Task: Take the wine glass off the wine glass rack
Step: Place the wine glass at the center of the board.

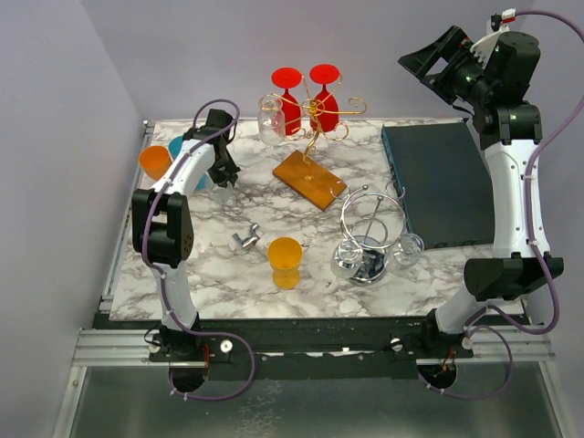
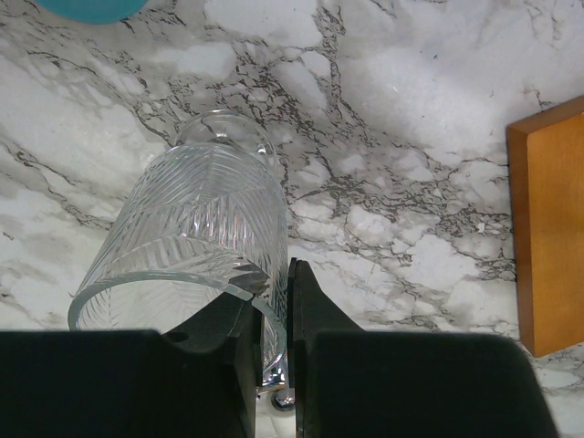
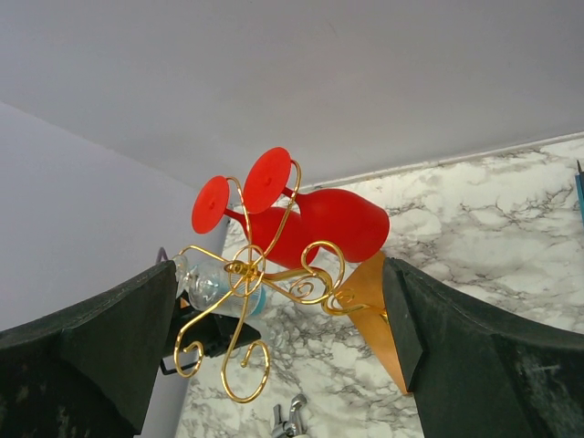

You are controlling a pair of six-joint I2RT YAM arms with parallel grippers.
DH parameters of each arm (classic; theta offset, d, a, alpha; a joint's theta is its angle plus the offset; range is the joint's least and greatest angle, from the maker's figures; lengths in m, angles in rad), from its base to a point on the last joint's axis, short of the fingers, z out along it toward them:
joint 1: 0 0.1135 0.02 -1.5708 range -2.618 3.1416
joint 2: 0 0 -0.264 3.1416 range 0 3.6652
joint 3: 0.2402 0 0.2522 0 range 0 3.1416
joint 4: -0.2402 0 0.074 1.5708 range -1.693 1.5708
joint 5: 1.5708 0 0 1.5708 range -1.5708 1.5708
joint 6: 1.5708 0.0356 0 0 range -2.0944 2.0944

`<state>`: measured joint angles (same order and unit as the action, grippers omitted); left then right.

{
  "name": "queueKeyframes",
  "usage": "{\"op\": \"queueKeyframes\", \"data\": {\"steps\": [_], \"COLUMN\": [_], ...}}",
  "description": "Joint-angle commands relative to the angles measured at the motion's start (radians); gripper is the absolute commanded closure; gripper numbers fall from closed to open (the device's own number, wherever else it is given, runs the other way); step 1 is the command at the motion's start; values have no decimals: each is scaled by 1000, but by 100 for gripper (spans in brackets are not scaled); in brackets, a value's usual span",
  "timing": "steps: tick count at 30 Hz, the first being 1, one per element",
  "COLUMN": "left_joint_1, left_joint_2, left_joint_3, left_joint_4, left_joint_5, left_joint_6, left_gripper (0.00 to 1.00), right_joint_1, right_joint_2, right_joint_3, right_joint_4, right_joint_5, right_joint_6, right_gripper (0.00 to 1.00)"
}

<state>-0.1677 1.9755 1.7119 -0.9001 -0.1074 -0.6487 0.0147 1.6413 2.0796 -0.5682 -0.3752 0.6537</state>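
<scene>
The gold wire rack (image 1: 315, 123) stands on a wooden base (image 1: 310, 180) at the back middle. Two red wine glasses (image 1: 286, 100) (image 1: 325, 96) hang on it, feet up, and a clear glass (image 1: 270, 119) hangs at its left side. The rack (image 3: 246, 301) and the red glasses (image 3: 319, 224) also show in the right wrist view. My left gripper (image 1: 225, 180) is low over the table left of the rack. In its wrist view the left gripper (image 2: 274, 274) is shut on the rim of a clear cut glass (image 2: 192, 228), one finger inside. My right gripper (image 1: 438, 64) is open, raised at the back right, facing the rack (image 3: 283, 356).
An orange cup (image 1: 155, 161) and a teal cup (image 1: 178, 146) stand at the back left. Another orange cup (image 1: 285, 262) is at the front middle, beside a small metal piece (image 1: 245, 239). A chrome wire stand (image 1: 365, 246), a small clear glass (image 1: 408, 248) and a dark box (image 1: 438, 182) are on the right.
</scene>
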Motion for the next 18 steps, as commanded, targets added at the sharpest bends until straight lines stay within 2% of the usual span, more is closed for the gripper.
{"op": "queueKeyframes", "data": {"steps": [1, 3, 18], "left_joint_1": [-1, -1, -1], "left_joint_2": [10, 15, 77], "left_joint_3": [64, 70, 160], "left_joint_4": [7, 6, -33], "left_joint_5": [-51, -55, -92], "left_joint_6": [17, 19, 31], "left_gripper": [92, 89, 88], "right_joint_1": [3, 3, 3], "right_joint_2": [-31, -31, -21], "right_joint_3": [5, 6, 18], "right_joint_4": [28, 28, 34], "right_joint_5": [-18, -19, -35], "right_joint_6": [-5, -4, 0], "right_gripper": [0, 0, 0]}}
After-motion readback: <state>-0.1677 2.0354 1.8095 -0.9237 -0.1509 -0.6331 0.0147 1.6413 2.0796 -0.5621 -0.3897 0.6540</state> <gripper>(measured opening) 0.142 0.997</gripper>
